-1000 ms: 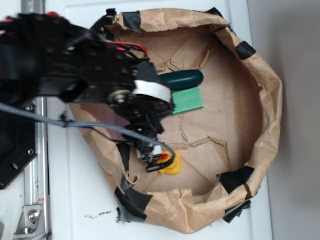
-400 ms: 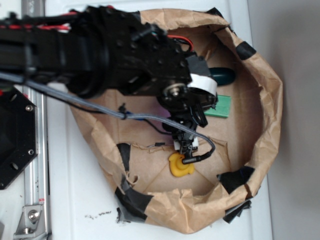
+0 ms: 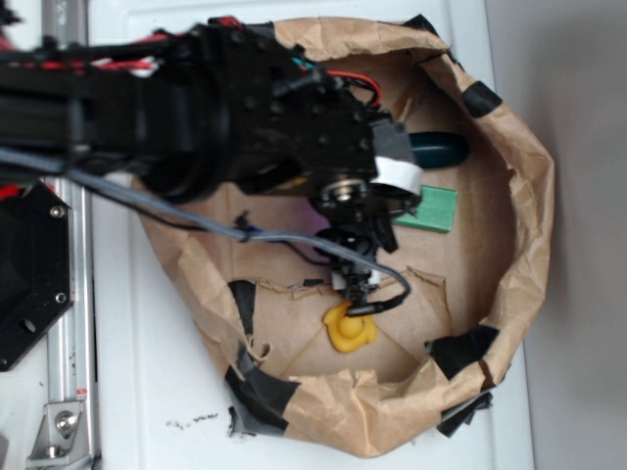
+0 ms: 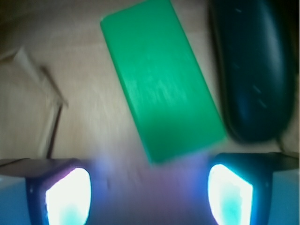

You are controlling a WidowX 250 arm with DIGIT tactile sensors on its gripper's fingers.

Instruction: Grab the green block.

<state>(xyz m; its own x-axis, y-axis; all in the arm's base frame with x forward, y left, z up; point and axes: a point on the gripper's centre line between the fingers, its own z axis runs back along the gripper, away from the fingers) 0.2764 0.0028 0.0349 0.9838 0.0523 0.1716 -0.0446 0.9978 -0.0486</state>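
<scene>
Where brown paper [image 3: 470, 255] lines the white tabletop [image 3: 157, 372]: green block [image 4: 161, 82] flat, pincer [image 4: 149, 192] spread just short of it.

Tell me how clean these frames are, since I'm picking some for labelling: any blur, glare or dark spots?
Wrist view: soft, smeared blur throughout; the green block has fuzzy edges, and the two claw fingers glow blown-out white-cyan with a purple haze between them. Exterior view: sharper and evenly lit, but the black arm loses detail and hides part of the block.
</scene>
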